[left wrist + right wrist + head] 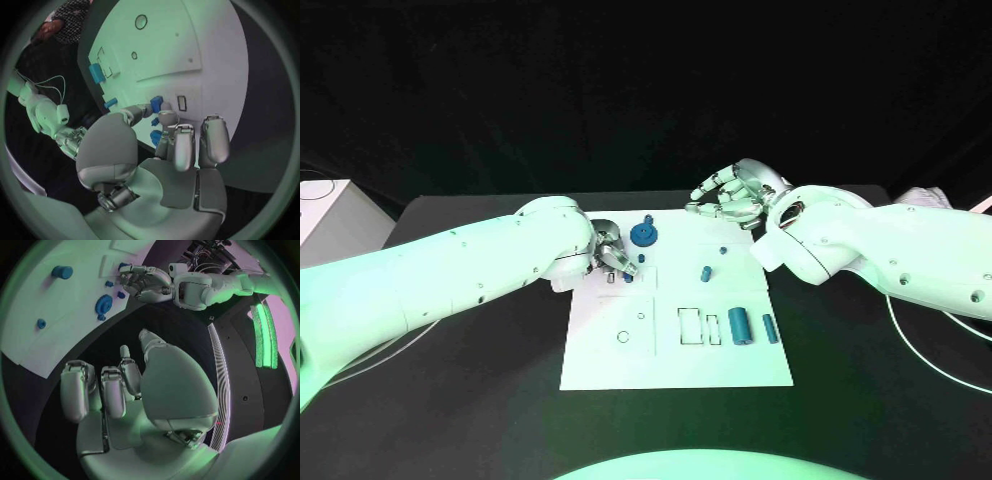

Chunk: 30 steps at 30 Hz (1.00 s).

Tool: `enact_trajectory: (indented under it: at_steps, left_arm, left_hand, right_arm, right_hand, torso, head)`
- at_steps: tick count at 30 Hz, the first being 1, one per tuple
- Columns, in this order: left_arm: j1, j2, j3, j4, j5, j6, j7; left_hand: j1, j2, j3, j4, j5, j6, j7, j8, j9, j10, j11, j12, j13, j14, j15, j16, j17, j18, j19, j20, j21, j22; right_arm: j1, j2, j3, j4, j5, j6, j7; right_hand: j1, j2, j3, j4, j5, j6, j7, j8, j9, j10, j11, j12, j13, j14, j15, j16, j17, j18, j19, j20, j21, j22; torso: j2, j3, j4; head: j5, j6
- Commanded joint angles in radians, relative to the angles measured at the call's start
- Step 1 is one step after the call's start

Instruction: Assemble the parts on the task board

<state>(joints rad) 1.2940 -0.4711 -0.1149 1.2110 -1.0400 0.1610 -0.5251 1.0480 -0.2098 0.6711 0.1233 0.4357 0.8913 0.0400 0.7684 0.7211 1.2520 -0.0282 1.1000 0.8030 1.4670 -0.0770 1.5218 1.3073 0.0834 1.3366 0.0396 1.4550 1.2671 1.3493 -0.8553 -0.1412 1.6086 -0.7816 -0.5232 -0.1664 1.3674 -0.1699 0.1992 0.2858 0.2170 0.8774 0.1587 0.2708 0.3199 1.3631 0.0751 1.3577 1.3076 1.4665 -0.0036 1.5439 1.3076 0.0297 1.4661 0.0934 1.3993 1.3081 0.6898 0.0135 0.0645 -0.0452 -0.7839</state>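
The left hand (610, 256) is low over the far left part of the white board (678, 355), its fingertips (164, 119) closed around a small blue piece (156, 104) just beside a small rectangular slot (182, 103); a second blue bit shows below the fingers, and I cannot tell whether it is part of the same piece. The step in hand looks like seating that piece, so the piece should be brought square over the slot, lowered gently and pressed straight down, and let go only once it sits flush. The round blue disc (643, 235) lies just to the right of this hand on the far edge, so the wrist should stay clear of it. The right hand (733, 196) hovers beyond the far edge of the board, fingers loosely curled and holding nothing. Other blue pieces wait on the near right: a thick cylinder (740, 325), a thinner peg (770, 328), and a small one (707, 272) mid-board.
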Motion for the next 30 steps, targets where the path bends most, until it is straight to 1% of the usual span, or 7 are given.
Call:
enact_trajectory:
  at_steps: [1,12,15,18,20,25,30]
  left_arm:
    - [-0.01,0.003,-0.007,-0.002,0.003,0.037,-0.021]
    - [-0.011,-0.005,-0.007,-0.005,0.002,0.035,-0.026]
    - [-0.011,-0.01,-0.007,-0.003,0.002,0.028,-0.027]
    - [-0.011,-0.016,-0.007,0.001,0.001,0.02,-0.027]
    - [-0.011,-0.02,-0.006,0.004,0.0,0.015,-0.026]
    - [-0.011,-0.035,-0.001,0.019,-0.001,0.001,-0.026]
    - [-0.011,-0.054,0.018,0.04,0.001,-0.025,-0.019]
  left_hand:
    - [-0.012,0.004,-0.058,0.022,-0.007,0.008,-0.003,-0.011,-0.005,-0.01,-0.001,-0.001,0.0,0.074,-0.006,0.0,0.161,-0.014,0.006,-0.003,-0.008,-0.003]
    - [-0.018,0.0,-0.148,0.078,-0.007,0.017,-0.001,-0.024,-0.006,-0.012,0.0,0.0,0.005,0.075,-0.005,0.0,0.162,-0.014,0.009,-0.003,-0.01,-0.001]
    - [-0.02,-0.002,-0.184,0.109,-0.011,0.02,0.0,-0.028,-0.006,-0.012,0.001,0.003,0.008,0.075,-0.004,0.0,0.164,-0.014,0.01,-0.002,-0.011,-0.001]
    - [-0.022,-0.004,-0.215,0.142,-0.051,0.023,0.0,-0.031,-0.005,-0.011,0.001,0.005,0.012,0.076,-0.004,0.001,0.166,-0.015,0.012,-0.002,-0.01,0.002]
    - [-0.02,-0.003,-0.24,0.166,-0.105,0.025,0.001,-0.033,-0.004,-0.01,0.002,0.007,0.014,0.076,-0.003,0.001,0.167,-0.015,0.012,-0.001,-0.011,0.002]
    - [-0.041,0.007,-0.275,0.17,-0.169,0.027,0.002,-0.038,-0.003,-0.01,0.003,0.009,0.016,0.076,-0.002,0.001,0.167,-0.015,0.012,0.0,-0.012,0.001]
    - [-0.05,0.014,-0.292,0.17,-0.197,0.028,0.001,-0.039,-0.002,-0.009,0.003,0.01,0.017,0.076,-0.002,0.001,0.168,-0.015,0.012,0.0,-0.012,0.002]
  right_arm:
    - [-0.001,0.0,0.0,0.002,-0.007,0.015,0.005]
    - [-0.001,-0.001,0.0,0.001,-0.007,0.014,0.006]
    - [-0.001,-0.002,0.0,0.0,-0.007,0.013,0.007]
    - [-0.001,-0.002,0.0,0.0,-0.007,0.013,0.007]
    - [-0.001,-0.002,0.0,0.0,-0.007,0.013,0.008]
    - [-0.001,-0.002,0.0,-0.001,-0.006,0.013,0.008]
    - [-0.002,-0.002,0.0,-0.003,-0.006,0.012,0.009]
  right_hand:
    - [-0.013,0.0,0.004,0.003,0.005,-0.008,-0.001,0.005,0.002,-0.009,-0.001,-0.005,0.041,0.087,0.003,-0.007,0.195,0.013,0.026,0.009,-0.003,0.146]
    - [-0.018,0.001,0.003,0.004,0.005,-0.008,-0.001,0.006,0.002,-0.01,-0.001,-0.006,0.04,0.086,0.003,-0.009,0.192,0.013,0.025,0.009,-0.006,0.144]
    - [-0.021,0.001,0.003,0.004,0.005,-0.009,-0.001,0.006,0.002,-0.01,-0.001,-0.007,0.039,0.086,0.003,-0.01,0.19,0.014,0.024,0.009,-0.008,0.143]
    - [-0.023,0.001,0.003,0.004,0.005,-0.009,-0.001,0.006,0.002,-0.012,0.0,-0.008,0.038,0.085,0.003,-0.011,0.188,0.014,0.023,0.009,-0.01,0.141]
    - [-0.025,0.001,0.003,0.005,0.005,-0.01,-0.001,0.006,0.002,-0.014,0.0,-0.01,0.036,0.085,0.003,-0.012,0.186,0.015,0.022,0.009,-0.013,0.139]
    - [-0.027,0.002,0.002,0.005,0.005,-0.01,-0.001,0.006,0.002,-0.015,0.0,-0.011,0.035,0.084,0.003,-0.013,0.184,0.016,0.021,0.009,-0.016,0.138]
    - [-0.029,0.002,0.002,0.005,0.004,-0.011,-0.001,0.006,0.002,-0.016,0.0,-0.012,0.034,0.084,0.003,-0.013,0.184,0.016,0.02,0.009,-0.018,0.136]
  torso:
    - [0.0,-0.0002,-0.0001]
    - [0.0,-0.0006,0.0004]
    - [0.0,-0.0008,0.0]
    - [0.0,-0.0009,0.0001]
    - [0.0,-0.0012,-0.0001]
    - [-0.001,-0.0011,0.0]
    - [-0.001,-0.001,0.0011]
  head:
    - [-0.001,0.0]
    - [-0.002,-0.001]
    - [-0.002,-0.001]
    - [-0.003,0.001]
    - [-0.003,0.002]
    - [-0.003,0.003]
    - [-0.003,0.006]
